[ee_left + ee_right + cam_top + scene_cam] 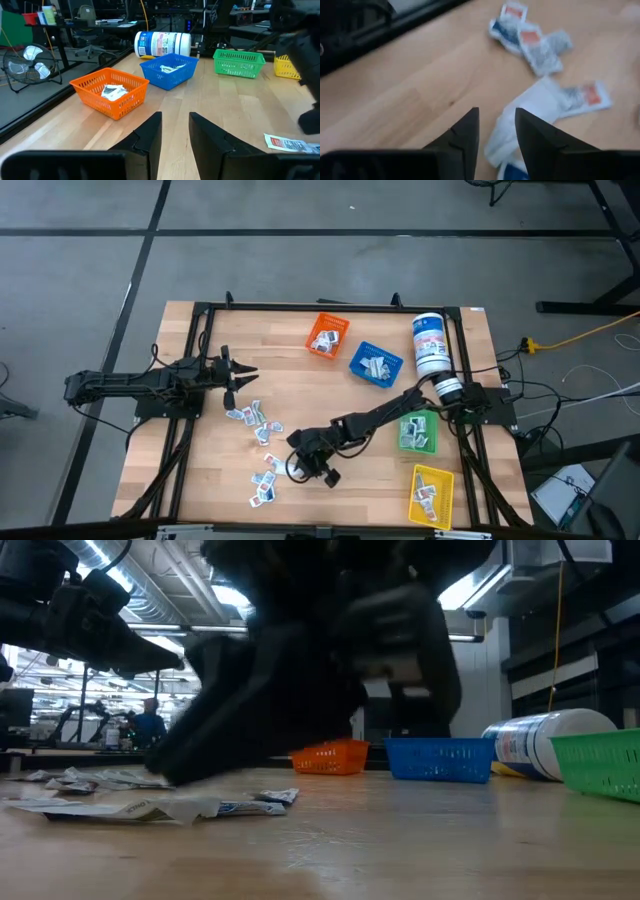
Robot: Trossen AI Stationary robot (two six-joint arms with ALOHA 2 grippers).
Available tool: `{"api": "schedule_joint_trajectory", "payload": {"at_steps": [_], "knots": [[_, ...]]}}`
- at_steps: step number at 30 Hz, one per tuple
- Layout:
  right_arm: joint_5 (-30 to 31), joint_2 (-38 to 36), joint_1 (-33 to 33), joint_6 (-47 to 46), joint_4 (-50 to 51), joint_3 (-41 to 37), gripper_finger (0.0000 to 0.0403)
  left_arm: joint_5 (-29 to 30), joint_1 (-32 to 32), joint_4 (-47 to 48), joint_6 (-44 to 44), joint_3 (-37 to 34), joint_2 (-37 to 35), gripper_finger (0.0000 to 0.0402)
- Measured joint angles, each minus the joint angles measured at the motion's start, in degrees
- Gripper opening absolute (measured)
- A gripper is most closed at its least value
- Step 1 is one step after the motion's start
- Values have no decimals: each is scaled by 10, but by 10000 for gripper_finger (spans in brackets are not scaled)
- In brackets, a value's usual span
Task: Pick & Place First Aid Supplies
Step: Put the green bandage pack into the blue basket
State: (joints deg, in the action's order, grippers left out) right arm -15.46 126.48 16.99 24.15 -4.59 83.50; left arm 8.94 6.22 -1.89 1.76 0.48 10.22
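The first aid supplies, small flat white packets [258, 425] with blue and red print, lie scattered on the wooden table's left half, with more [264, 483] nearer the front edge. My right gripper [300, 463] reaches in from the right, slanting down, and stands open just over a white packet [535, 100]. A cluster of packets [530, 42] lies beyond it. In the low view the right gripper is a dark blur [300, 690] above packets [130, 802] lying flat on the wood. My left gripper [175, 116] waits open at the table's left side [238, 375].
Orange bin [327, 335] and blue bin [375, 363] stand at the back, each with packets inside. Green bin [418, 432] and yellow bin [432, 495] stand at the right. A white canister [430, 345] lies on its side at the back right. Bare wood shows in the middle.
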Motion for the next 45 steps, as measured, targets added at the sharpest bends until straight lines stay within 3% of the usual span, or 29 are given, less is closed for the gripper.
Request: {"api": "schedule_joint_trajectory", "payload": {"at_steps": [11, 22, 45], "knots": [[-14, 15, -11, -31, 13, 0, 117, 0, 0, 0, 0, 0, 0, 91], [-15, 16, -18, -38, 21, 0, 7, 0, 0, 0, 0, 0, 0, 91], [7, -73, -32, -17, 135, 0, 4, 1, 0, 0, 0, 0, 0, 91]]}}
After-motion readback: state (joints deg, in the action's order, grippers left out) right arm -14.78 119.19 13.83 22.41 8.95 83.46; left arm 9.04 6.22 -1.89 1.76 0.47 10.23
